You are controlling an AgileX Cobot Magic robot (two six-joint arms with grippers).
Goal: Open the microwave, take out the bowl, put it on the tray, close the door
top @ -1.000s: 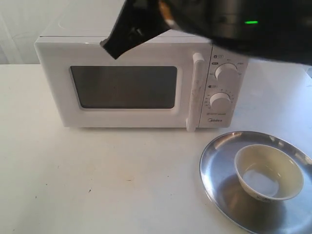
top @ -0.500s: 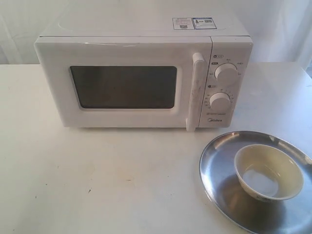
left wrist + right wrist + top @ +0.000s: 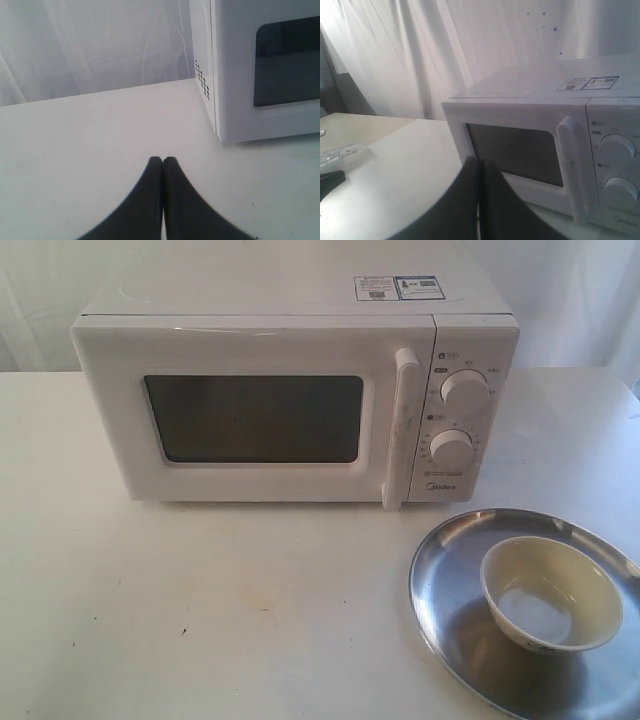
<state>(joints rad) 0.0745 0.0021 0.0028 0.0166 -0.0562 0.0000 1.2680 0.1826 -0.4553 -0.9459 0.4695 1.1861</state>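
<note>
Claws: left claw [image 3: 162, 161] and right claw [image 3: 479, 161] both pinched tight, empty, over desk [image 3: 200, 600]. Microwave [image 3: 290, 410] door [image 3: 250, 415] closed. Bowl [image 3: 550, 592] sits in tray [image 3: 440, 570], at microwave's 4 o'clock.

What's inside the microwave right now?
Cannot tell. The door is shut, and its dark window shows nothing of the inside of the microwave. The bowl is outside, sitting on the tray.
</note>
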